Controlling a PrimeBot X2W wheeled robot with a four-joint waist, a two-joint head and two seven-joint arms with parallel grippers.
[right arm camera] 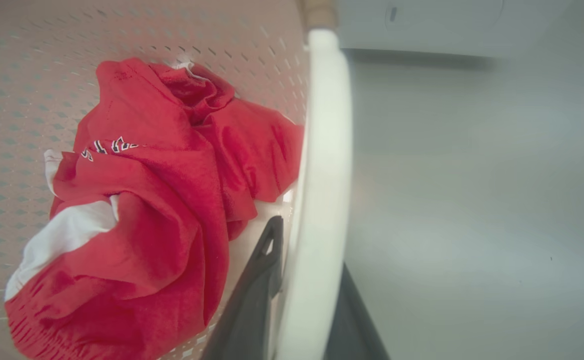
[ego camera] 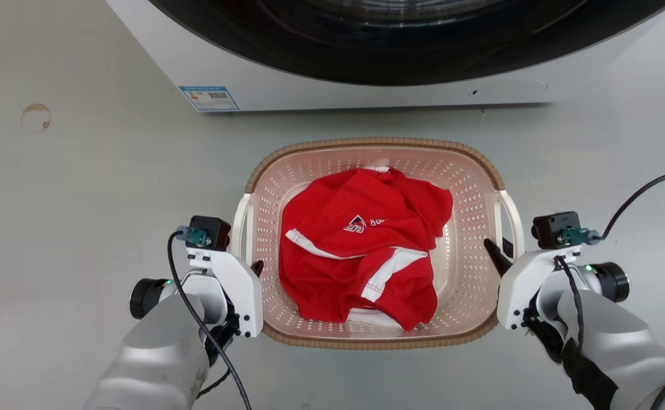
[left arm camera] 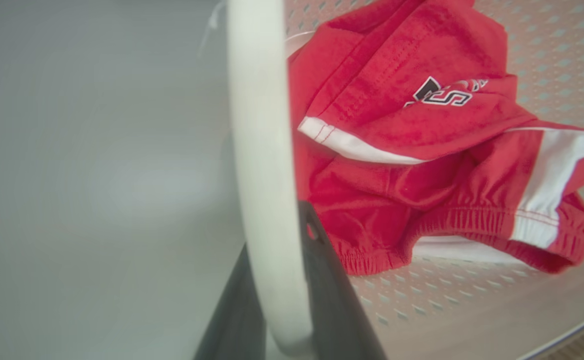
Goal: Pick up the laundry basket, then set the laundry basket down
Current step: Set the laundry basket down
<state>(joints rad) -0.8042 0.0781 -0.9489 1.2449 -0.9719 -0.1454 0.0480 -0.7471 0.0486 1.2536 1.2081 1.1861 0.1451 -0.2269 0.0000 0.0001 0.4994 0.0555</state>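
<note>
The laundry basket is clenched at its handles by the left tool and right tool, seemingly already lifted.

L end effector & R end effector, both tight on handles of laundry basket

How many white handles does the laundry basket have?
2. The left handle is on the left side of the laundry basket, between the fingers of the left gripper; the right handle is on the right side, between the fingers of the right gripper. None seems hidden.
</note>
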